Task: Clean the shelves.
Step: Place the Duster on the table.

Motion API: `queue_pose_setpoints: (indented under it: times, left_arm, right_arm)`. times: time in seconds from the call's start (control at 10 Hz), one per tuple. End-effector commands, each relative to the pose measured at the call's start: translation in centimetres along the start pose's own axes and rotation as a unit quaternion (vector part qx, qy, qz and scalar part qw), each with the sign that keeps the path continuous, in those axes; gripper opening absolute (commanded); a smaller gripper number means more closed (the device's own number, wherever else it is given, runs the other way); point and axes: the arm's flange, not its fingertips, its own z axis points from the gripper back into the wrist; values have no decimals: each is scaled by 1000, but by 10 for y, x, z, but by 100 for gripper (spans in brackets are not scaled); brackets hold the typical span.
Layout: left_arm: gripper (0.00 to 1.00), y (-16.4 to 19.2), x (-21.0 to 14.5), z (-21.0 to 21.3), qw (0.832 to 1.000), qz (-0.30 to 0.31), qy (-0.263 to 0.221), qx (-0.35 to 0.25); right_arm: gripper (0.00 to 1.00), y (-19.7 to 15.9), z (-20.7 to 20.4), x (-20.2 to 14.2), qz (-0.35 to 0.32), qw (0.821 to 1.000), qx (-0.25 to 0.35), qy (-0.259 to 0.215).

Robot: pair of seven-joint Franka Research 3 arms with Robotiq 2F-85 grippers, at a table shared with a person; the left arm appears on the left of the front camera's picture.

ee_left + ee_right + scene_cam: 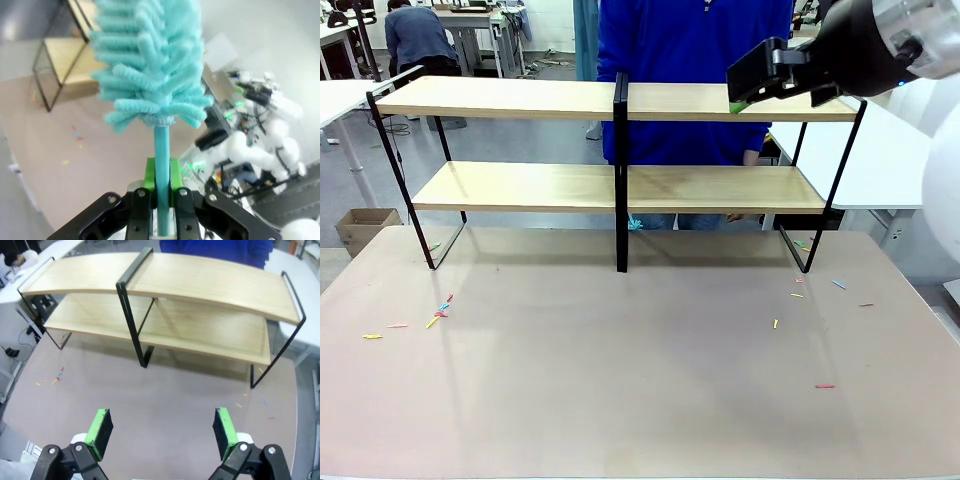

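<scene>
the shelves (pixel 520 98) look bare, but bits (pixel 438 313) lie on the table (pixel 620 400). the left gripper (pixel 161 192) squeezes the fluffy duster (pixel 150 65), and the right gripper (pixel 162 432) is wide open with nothing in it.

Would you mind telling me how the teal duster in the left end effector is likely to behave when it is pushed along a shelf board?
The duster head is shaggy, soft-looking loops, so it will probably squash and splay. Its thin handle looks rigid, though it might flex slightly. Clamped in the left end effector, it seems unlikely to slip.

Front view: fixed, low over the bench (pixel 640 380), facing the shelves (pixel 520 98) and a person behind.
Left wrist view: close, looking along a teal duster (pixel 150 65).
Right wrist view: high, looking down.
Shared: shelves, bench.
</scene>
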Motion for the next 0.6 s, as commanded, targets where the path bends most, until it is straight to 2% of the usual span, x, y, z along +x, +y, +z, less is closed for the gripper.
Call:
queue_pose_setpoints:
  times: [0.0,0.1,0.2,0.3,0.4,0.5]
  left_arm:
    - [13,-12,-45,-34,986,-69,136,-61]
    - [13,-11,-71,-62,968,-111,207,-87]
    - [13,-10,-89,-97,950,-140,260,-101]
    - [13,-10,-100,-132,929,-152,312,-130]
    - [13,-12,-106,-163,927,-155,323,-113]
    - [13,-15,-112,-202,916,-171,346,-115]
  right_arm:
    - [100,-58,13,-12,-95,991,54,78]
    - [100,-110,20,-31,-168,976,78,118]
    - [100,-151,17,-50,-225,961,69,148]
    - [100,-186,11,-71,-256,940,116,193]
    - [100,-218,3,-93,-276,919,161,231]
    - [100,-242,-3,-109,-292,903,186,255]
